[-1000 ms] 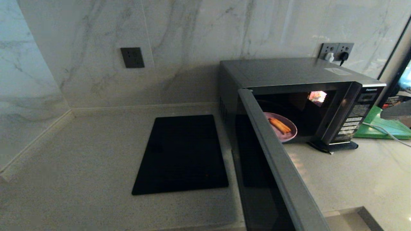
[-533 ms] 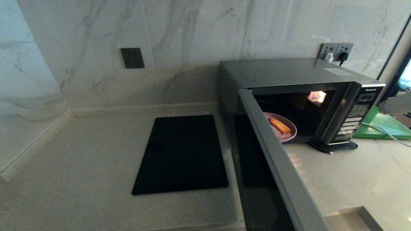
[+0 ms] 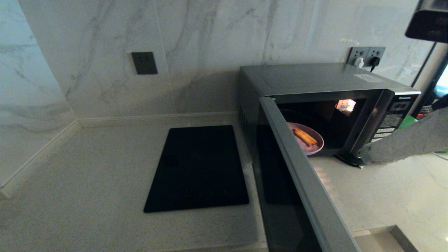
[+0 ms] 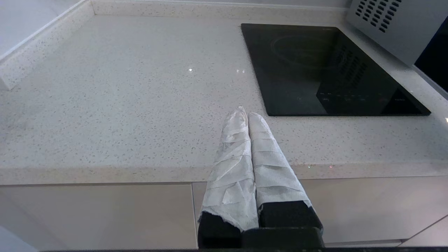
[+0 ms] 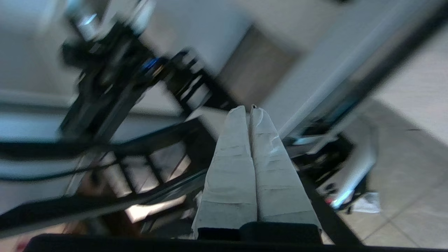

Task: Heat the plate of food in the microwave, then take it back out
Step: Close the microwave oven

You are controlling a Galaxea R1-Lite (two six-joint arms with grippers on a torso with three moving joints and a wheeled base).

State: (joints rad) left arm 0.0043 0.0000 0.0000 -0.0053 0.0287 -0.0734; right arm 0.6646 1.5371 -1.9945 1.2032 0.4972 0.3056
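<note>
The microwave (image 3: 308, 78) stands at the back right of the counter with its door (image 3: 301, 175) swung wide open toward me. Inside, near the opening, sits the lavender plate (image 3: 312, 149) with orange fry sticks (image 3: 305, 137) on it. My right gripper (image 3: 365, 157) reaches in from the right, its wrapped fingers shut on nothing, with the tip by the lower end of the button panel (image 3: 386, 127). The right wrist view shows the same gripper (image 5: 246, 109) with its fingers pressed together. My left gripper (image 4: 244, 112) is shut and empty, parked over the counter's front edge.
A flat black cooktop (image 3: 199, 168) lies left of the microwave, also seen as the cooktop (image 4: 325, 70) beyond the left gripper. A sliver of green board (image 3: 406, 120) shows behind the right arm. Wall sockets with plugs (image 3: 367, 56) sit behind the microwave.
My right gripper has come in from the far right edge to the lower corner of the microwave's button panel. Door and plate have not moved.
</note>
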